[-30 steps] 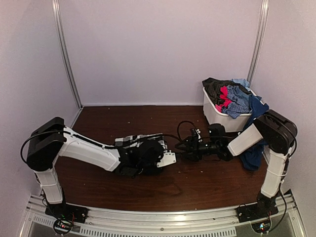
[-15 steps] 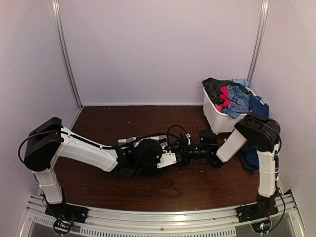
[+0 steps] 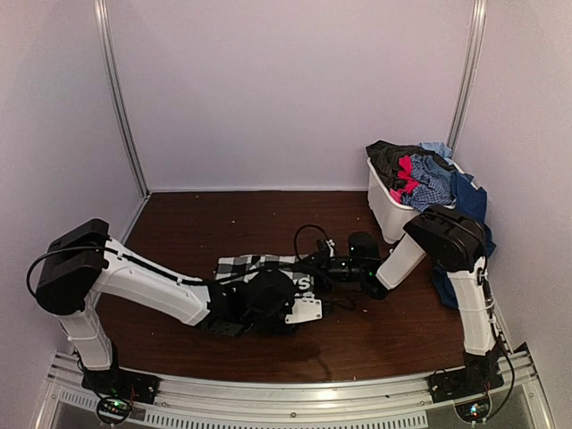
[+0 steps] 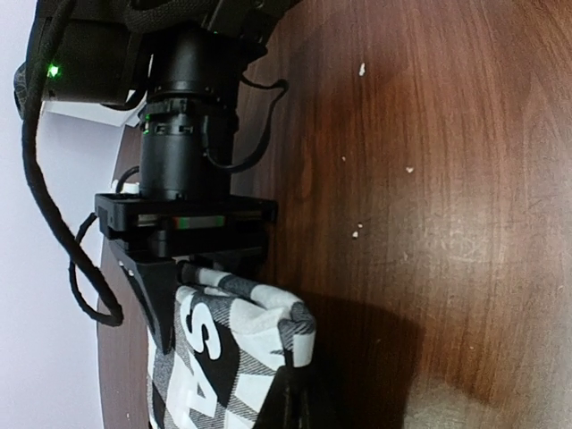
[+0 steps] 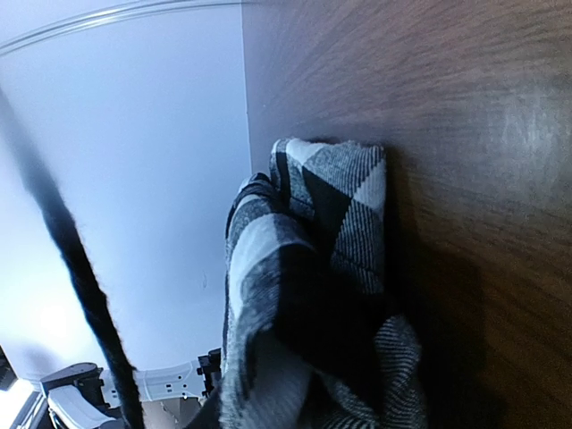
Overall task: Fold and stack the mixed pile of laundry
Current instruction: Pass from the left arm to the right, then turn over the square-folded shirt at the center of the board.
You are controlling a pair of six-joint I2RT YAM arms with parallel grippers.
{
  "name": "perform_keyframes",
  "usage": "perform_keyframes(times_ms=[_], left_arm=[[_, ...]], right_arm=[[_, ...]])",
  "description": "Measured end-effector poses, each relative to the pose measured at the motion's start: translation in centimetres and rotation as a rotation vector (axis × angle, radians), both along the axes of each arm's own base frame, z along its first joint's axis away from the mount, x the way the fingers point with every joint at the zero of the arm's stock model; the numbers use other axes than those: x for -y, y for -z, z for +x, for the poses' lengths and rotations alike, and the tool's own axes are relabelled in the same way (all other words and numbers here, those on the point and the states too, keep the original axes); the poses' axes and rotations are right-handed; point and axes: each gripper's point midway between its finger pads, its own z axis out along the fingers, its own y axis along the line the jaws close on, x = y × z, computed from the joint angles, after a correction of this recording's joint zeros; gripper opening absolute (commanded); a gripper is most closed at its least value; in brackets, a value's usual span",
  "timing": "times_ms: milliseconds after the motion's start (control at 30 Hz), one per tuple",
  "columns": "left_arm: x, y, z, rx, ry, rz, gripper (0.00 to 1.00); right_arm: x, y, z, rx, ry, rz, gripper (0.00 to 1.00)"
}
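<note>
The black-and-white checked shirt (image 3: 241,265) with white lettering lies on the table in the middle. My left gripper (image 4: 299,398) is shut on a folded edge of the shirt (image 4: 223,349). My right gripper (image 3: 315,268) reaches in from the right and meets the same fold, with one finger (image 4: 154,299) alongside the cloth. In the right wrist view the bunched shirt (image 5: 313,268) fills the space at the jaws and hides the fingers. The rest of the mixed laundry pile (image 3: 416,174) sits in the bin at the right.
The white plastic bin (image 3: 389,210) stands at the back right by the wall. A long navy piece (image 3: 465,201) hangs over its side, down behind the right arm. Small crumbs (image 4: 362,69) dot the brown table (image 3: 197,219). Black cables loop over the right wrist (image 3: 308,237).
My right arm has shifted slightly left at the shirt, and its jaws have closed in on the fold. The left gripper has kept its hold and shifted slightly.
</note>
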Motion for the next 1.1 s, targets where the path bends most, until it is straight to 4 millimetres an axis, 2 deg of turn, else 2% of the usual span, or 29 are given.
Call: perform_keyframes(times_ms=[33,67,100,200,267,300,333,400,467,567,733,833,900,967,1033,1100], left_arm=[[0.0,0.1,-0.1,0.003,0.002,0.004,0.03],[-0.1,0.2,-0.3,0.005,0.002,0.008,0.09],[-0.3,0.2,-0.3,0.007,-0.002,0.009,0.19],[-1.1,-0.6,-0.3,0.005,-0.035,-0.016,0.53],[-2.0,-2.0,-0.3,0.0,-0.068,-0.063,0.71],[-2.5,-2.7,-0.3,0.001,-0.082,-0.086,0.86],[-3.1,-4.0,-0.2,-0.009,-0.111,-0.136,0.96],[-4.3,-6.1,0.2,-0.026,-0.163,-0.22,0.98],[-6.0,-8.5,1.3,-0.049,-0.234,-0.322,0.98],[-9.9,-11.9,3.8,-0.094,-0.374,-0.495,0.98],[-16.5,-15.5,6.6,-0.123,-0.554,-0.728,0.98],[-19.4,-17.0,7.1,-0.139,-0.63,-0.829,0.98],[-20.9,-17.7,7.4,-0.145,-0.674,-0.875,0.98],[-21.8,-17.8,7.6,-0.153,-0.709,-0.9,0.98],[-22.7,-17.3,7.8,-0.17,-0.758,-0.901,0.98],[-23.5,-16.5,8.0,-0.191,-0.815,-0.885,0.98]], right_arm=[[-0.1,0.0,0.1,0.0,0.001,0.002,0.14],[-0.1,-0.1,0.2,0.001,0.0,0.004,0.04],[0.0,0.0,0.3,0.0,0.001,0.002,0.0],[0.3,0.1,0.5,0.012,0.001,-0.026,0.0],[1.0,0.2,1.1,0.026,0.01,-0.075,0.0],[1.5,0.2,1.5,0.043,0.015,-0.108,0.0],[2.1,0.0,2.0,0.064,0.022,-0.149,0.0],[3.2,-1.0,3.3,0.13,0.033,-0.233,0.0],[4.4,-3.3,5.2,0.24,0.05,-0.334,0.0],[6.3,-8.3,7.9,0.448,0.079,-0.487,0.0],[9.5,-16.4,11.1,0.767,0.126,-0.766,0.0],[10.5,-19.0,11.9,0.912,0.128,-0.937,0.0],[10.1,-19.7,12.0,1.004,0.097,-1.063,0.0],[8.3,-19.2,11.6,1.088,0.023,-1.184,0.0],[5.4,-17.7,11.0,1.157,-0.068,-1.267,0.0],[1.7,-14.5,9.7,1.214,-0.193,-1.342,0.0]])
